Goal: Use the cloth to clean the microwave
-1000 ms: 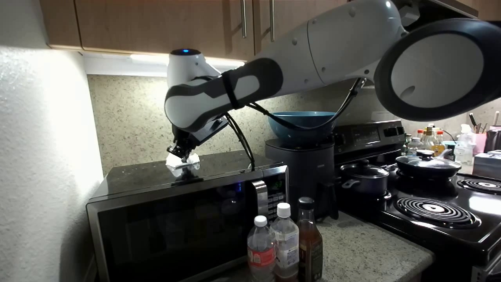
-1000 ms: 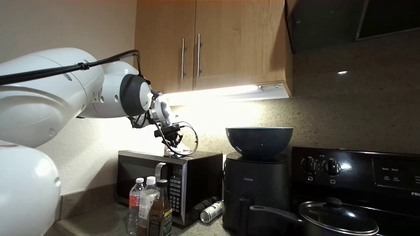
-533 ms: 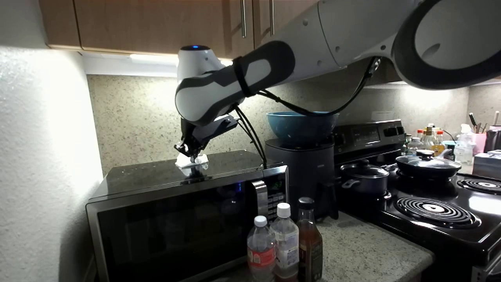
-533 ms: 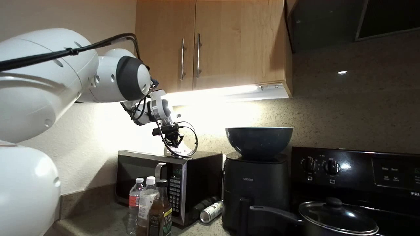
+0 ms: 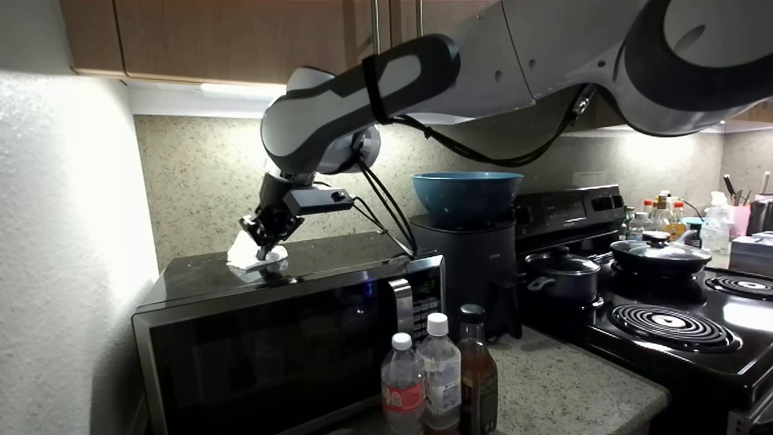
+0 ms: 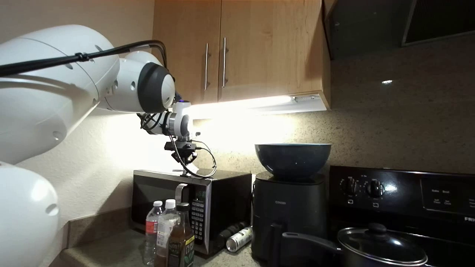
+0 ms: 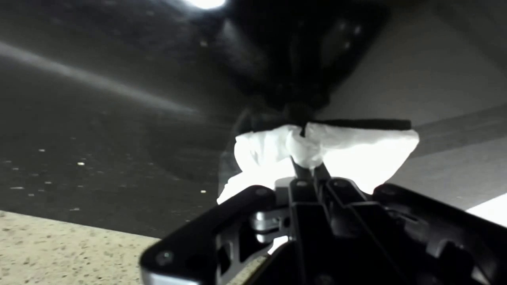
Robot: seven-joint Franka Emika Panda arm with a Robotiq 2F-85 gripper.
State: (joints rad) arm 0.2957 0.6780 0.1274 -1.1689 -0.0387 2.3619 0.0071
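The white cloth (image 5: pixel 243 251) lies bunched on the glossy dark top of the microwave (image 5: pixel 338 254), in the back left part of it in an exterior view. My gripper (image 5: pixel 263 252) points down and is shut on the cloth, with its tips at the microwave top. In the wrist view the gripper (image 7: pixel 311 172) has its fingers nearly together, with a fold of cloth (image 7: pixel 364 158) pinched between them and the rest spread to both sides. Light specks show on the microwave top (image 7: pixel 119 170). In an exterior view the gripper (image 6: pixel 184 171) partly hides the cloth.
Several bottles (image 5: pixel 439 368) stand before the microwave door. An air fryer (image 5: pixel 465 272) with a blue bowl (image 5: pixel 468 196) on it stands beside the microwave. Wall cabinets (image 5: pixel 241 39) hang above the arm. A wall (image 5: pixel 72 241) borders the microwave's side. A can (image 6: pixel 239 240) lies between microwave and fryer.
In both exterior views, my gripper and the cloth have shifted left since half a second ago, after a small move right in one before that. The wrist has tilted. The cloth stays gripped.
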